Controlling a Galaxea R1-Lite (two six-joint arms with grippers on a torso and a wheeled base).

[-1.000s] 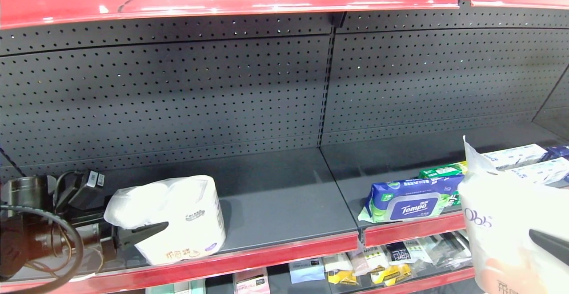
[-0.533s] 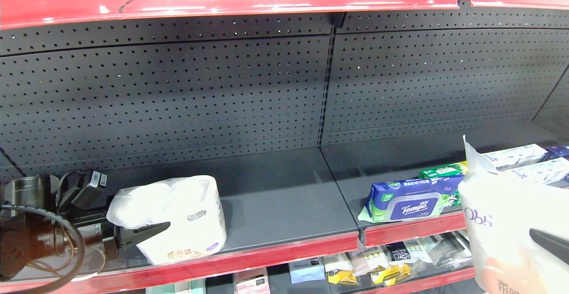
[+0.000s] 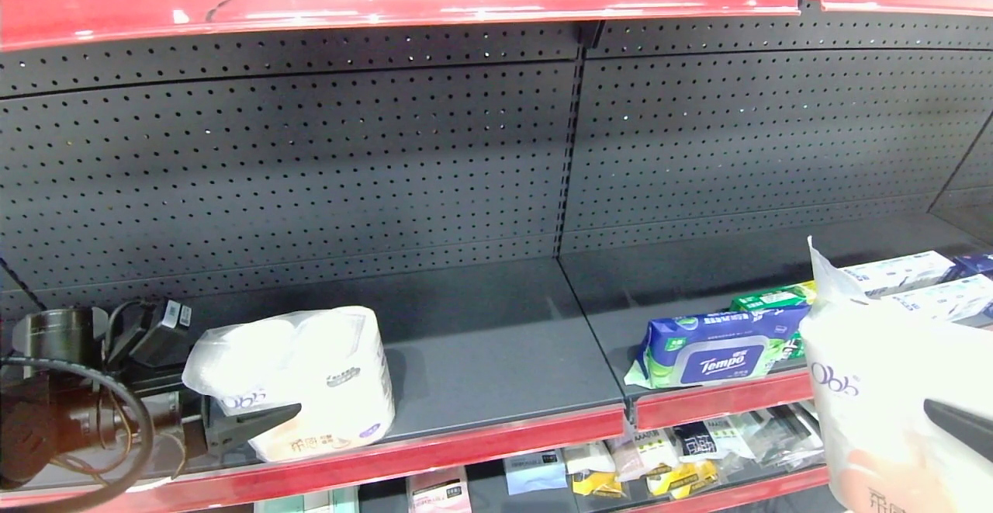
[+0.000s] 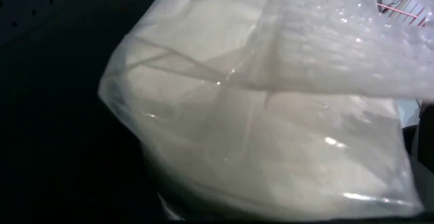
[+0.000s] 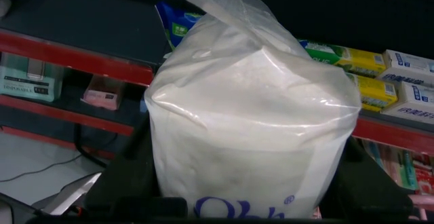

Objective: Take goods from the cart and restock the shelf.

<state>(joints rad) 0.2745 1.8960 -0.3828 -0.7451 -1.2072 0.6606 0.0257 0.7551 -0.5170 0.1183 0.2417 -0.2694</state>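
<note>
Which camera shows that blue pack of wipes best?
The head view: the blue wipes pack lies in plain sight at the front edge of the shelf. The right wrist view catches just a corner behind the held roll pack.

Right toilet-paper pack (image 3: 877, 396) cut off at edge — lower-shelf goods (image 3: 683, 451) half hidden.

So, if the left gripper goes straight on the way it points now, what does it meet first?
Almost surely the white toilet paper pack on the shelf: the left gripper points along the shelf into it and sits close against it. The left wrist view shows it right in front too.
</note>
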